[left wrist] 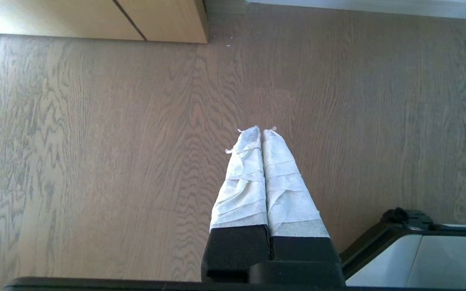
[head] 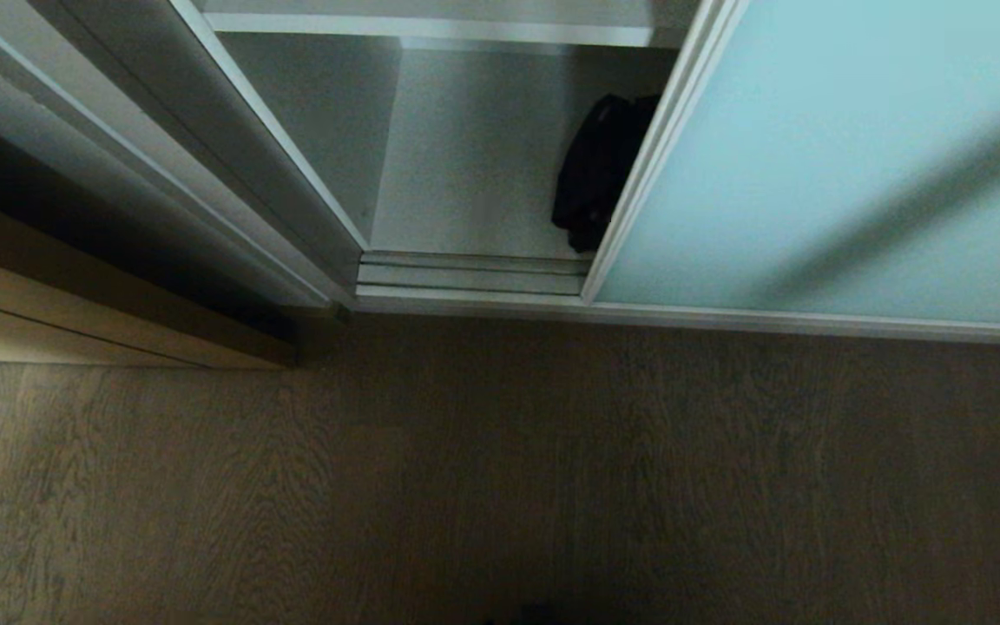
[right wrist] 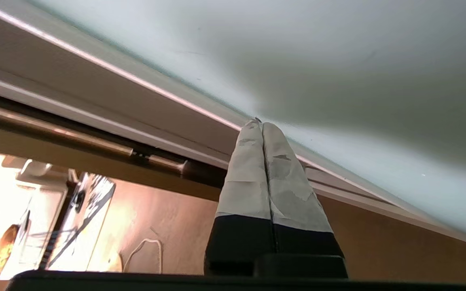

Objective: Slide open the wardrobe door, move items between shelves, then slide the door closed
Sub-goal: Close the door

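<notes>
Nearest, the left gripper hangs over the wood floor, its taped fingers pressed together on nothing. The right gripper is raised close to the door, by its silver frame, fingers likewise closed and empty; whether the tips touch it cannot be told. Beyond the floor, the bottom track lies bare where the door is partly slid aside. Behind it the black bag sits on the lowest shelf, its right side hidden by the door's frame. Another shelf runs above.
</notes>
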